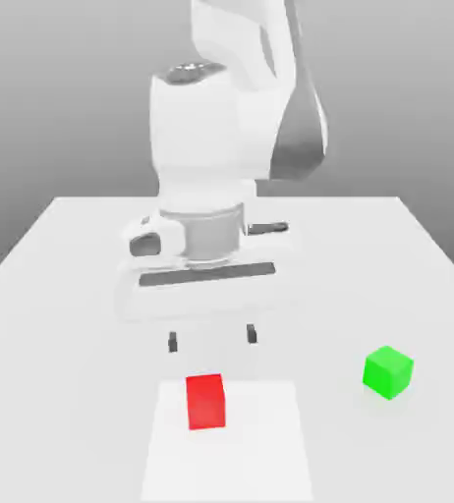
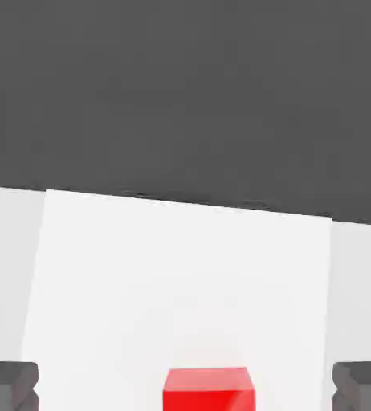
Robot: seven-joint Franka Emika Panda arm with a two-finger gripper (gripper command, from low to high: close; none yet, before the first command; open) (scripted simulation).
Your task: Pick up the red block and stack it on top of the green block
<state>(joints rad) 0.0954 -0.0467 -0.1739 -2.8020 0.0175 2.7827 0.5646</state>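
1. The white arm [image 1: 226, 118] fills the upper middle of the exterior view, its hand pointing down over the white table [image 1: 64, 295].
2. The gripper [image 1: 212, 338] sits just below the frame's centre, its two dark fingertips [image 1: 173, 342] spread wide apart with nothing between them (open and empty).
3. The red block [image 1: 205, 401] rests on the table in the lower middle of the exterior view, on a brighter white rectangular patch [image 1: 260, 442], just below the gripper and apart from it.
4. The green block [image 1: 387, 371] lies at the lower right of the exterior view, on the bare table, well apart from the red block.
5. In the hand view, the red block [image 2: 207, 389] shows at the bottom centre of the frame, between the two dark fingertips [image 2: 9, 384] at the bottom corners, touching neither.
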